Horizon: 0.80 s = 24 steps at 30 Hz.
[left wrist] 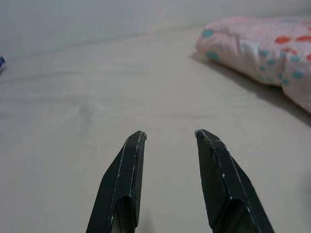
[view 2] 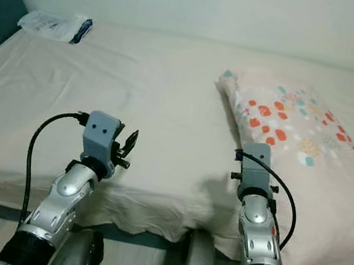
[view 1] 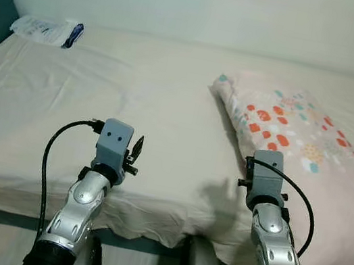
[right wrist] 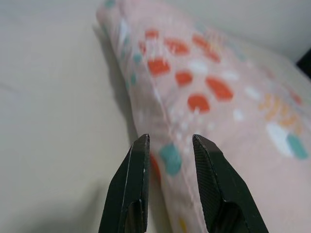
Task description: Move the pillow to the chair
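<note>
**Lining up on the pillow**

Head view: our pillow [view 1: 293, 136] lies on the bed's [view 1: 102, 92] right half. Left wrist: left gripper [left wrist: 167, 138] hovers parted, unused. Right wrist: right gripper [right wrist: 170, 143] spreads astride the pillow's edge, ready to pinch.

A bed [view 1: 135, 98] covered by a cream sheet bears a pink pillow [view 1: 298, 147] with orange and teal spots on its right side, and a white-and-blue packet [view 1: 47, 29] at its far left corner.
</note>
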{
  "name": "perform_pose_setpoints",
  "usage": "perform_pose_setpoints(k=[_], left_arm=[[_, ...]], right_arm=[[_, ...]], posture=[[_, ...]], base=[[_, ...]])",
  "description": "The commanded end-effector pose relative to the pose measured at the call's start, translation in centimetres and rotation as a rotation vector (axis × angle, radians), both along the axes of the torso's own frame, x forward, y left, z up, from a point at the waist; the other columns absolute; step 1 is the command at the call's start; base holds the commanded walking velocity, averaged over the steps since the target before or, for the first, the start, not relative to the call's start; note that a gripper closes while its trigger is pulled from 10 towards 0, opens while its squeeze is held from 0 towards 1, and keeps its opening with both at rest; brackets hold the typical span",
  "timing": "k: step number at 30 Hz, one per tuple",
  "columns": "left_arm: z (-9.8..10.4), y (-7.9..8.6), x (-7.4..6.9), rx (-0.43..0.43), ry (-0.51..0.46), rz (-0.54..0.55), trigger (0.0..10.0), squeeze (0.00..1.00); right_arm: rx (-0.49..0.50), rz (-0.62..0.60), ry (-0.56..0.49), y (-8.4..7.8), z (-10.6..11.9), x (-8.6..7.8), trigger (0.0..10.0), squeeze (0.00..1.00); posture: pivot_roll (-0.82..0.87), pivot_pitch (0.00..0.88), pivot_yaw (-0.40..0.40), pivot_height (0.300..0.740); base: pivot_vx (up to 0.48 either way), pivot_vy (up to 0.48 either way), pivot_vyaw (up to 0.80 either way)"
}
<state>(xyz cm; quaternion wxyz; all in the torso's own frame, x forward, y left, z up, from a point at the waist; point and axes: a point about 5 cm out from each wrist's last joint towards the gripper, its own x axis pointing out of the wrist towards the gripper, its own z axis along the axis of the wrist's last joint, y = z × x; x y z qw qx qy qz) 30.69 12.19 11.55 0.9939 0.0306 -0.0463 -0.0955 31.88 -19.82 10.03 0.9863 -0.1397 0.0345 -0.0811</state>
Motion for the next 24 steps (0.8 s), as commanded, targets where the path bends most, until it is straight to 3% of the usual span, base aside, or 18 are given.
perform_pose_setpoints(k=[1,6,24], left_arm=[[-1.5,0.1,-0.6,0.022,0.032,0.005,10.0,0.00],[-2.2,0.3,-0.9,0.042,0.046,0.006,10.0,0.00],[-2.4,0.1,-0.2,0.038,0.040,0.005,10.0,0.00]], right_arm=[[-0.014,-0.032,0.015,0.0,-1.3,-0.4,10.0,0.00],[-0.029,-0.097,0.046,-0.5,-2.0,-0.4,10.0,0.00],[-0.014,-0.106,0.123,-1.2,-3.7,-0.6,10.0,0.00]], posture=[[-0.08,0.046,-0.022,0.596],[-0.09,0.028,-0.006,0.596],[-0.10,0.022,0.009,0.591]], base=[[0.000,0.000,0.00],[0.000,0.000,0.00],[0.000,0.000,0.00]])
